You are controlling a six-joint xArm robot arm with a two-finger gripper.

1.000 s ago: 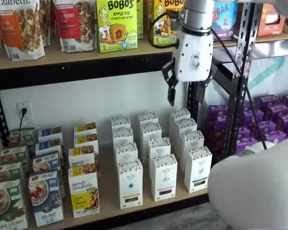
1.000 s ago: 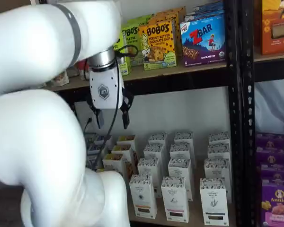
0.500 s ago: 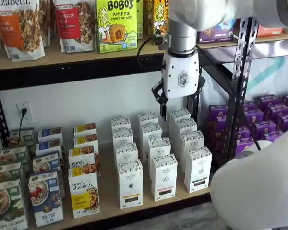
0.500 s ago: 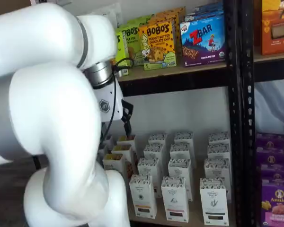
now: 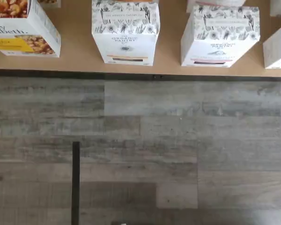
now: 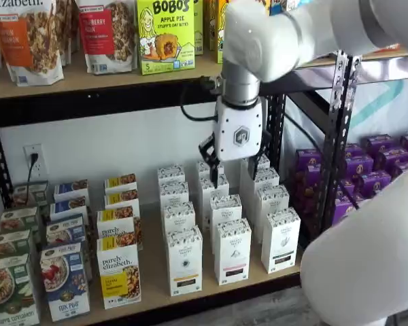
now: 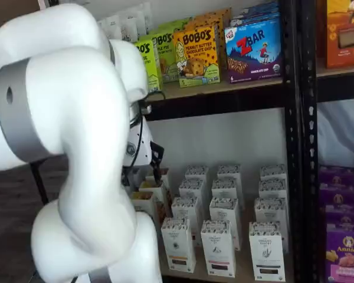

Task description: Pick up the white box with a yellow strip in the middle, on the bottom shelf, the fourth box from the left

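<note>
Wrist view looks straight down on the front edge of the bottom shelf, where we see the white box with its yellow strip standing at the edge, a pink-strip carton just beside it and a granola box on its other side. Grey plank floor fills the rest. In a shelf view, our gripper hangs over the floor in front of the shelf, well apart from the white box in the front row. A plain gap shows between the two black fingers, so they are released and grasp nothing.
</note>
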